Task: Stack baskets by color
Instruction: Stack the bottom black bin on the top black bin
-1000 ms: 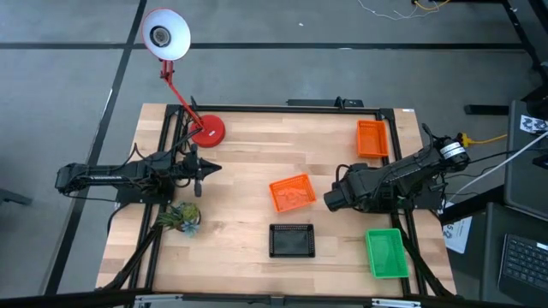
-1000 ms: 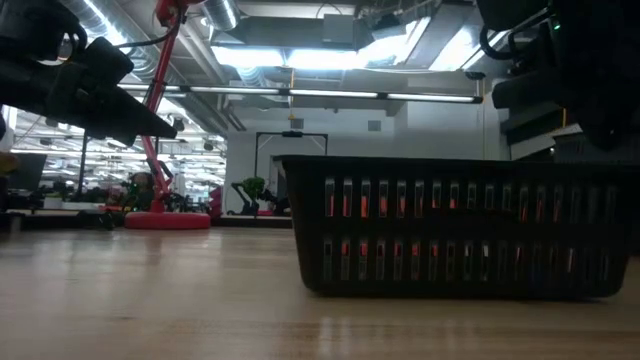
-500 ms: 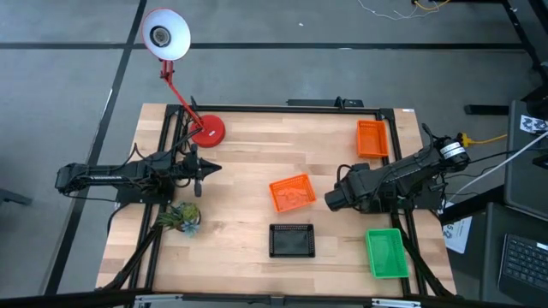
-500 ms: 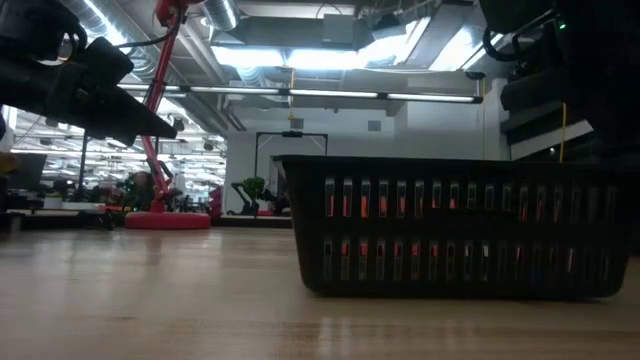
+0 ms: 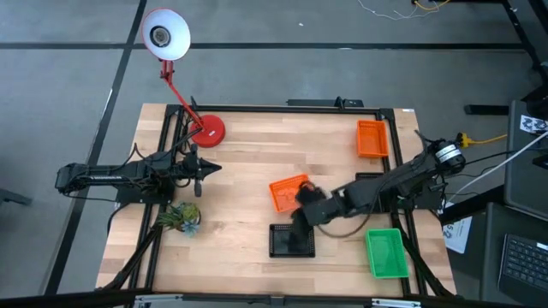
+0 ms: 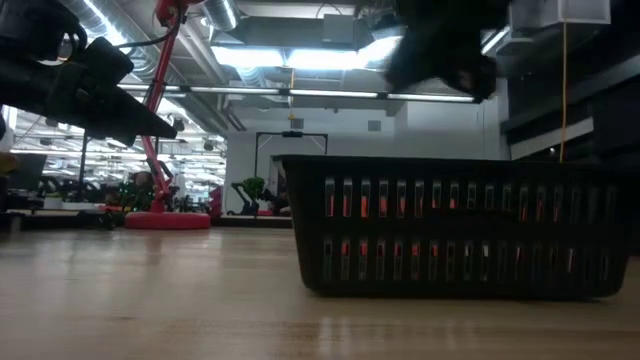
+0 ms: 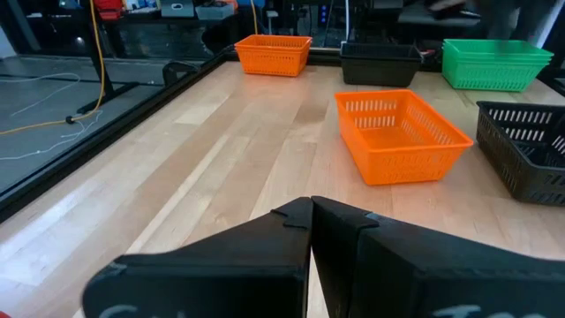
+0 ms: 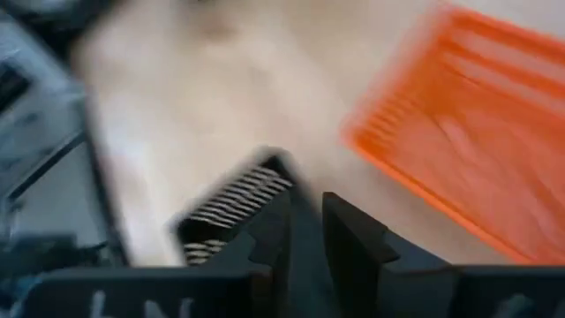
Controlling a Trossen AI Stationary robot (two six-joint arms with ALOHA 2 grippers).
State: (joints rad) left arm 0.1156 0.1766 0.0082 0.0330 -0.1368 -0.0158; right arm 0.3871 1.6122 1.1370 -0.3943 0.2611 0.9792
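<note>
An orange basket (image 5: 284, 193) lies mid-table, with a black basket (image 5: 291, 241) nearer the front edge. A second orange basket (image 5: 372, 139) sits at the far right and a green basket (image 5: 386, 252) at the near right. Another black basket (image 7: 380, 64) shows between those two. My right gripper (image 5: 305, 202) hangs over the middle orange basket's near right corner, above the table. Its fingers (image 8: 353, 243) stand a narrow gap apart with nothing between them. The view past them is blurred, with the orange basket (image 8: 459, 132) and black basket (image 8: 234, 208) below. My left gripper (image 7: 311, 210) waits shut at the table's left side.
A red lamp base (image 5: 209, 130) stands at the far left, its arm reaching beyond the table. A small green plant (image 5: 181, 216) sits near my left arm. Bare wood lies between my left gripper and the middle baskets. In the low view the black basket (image 6: 460, 225) fills the foreground.
My right gripper has swung from beside the middle orange basket toward the table's left, and now hangs over that basket's near right corner. It has rolled and tipped as it went. The baskets lie where they were.
</note>
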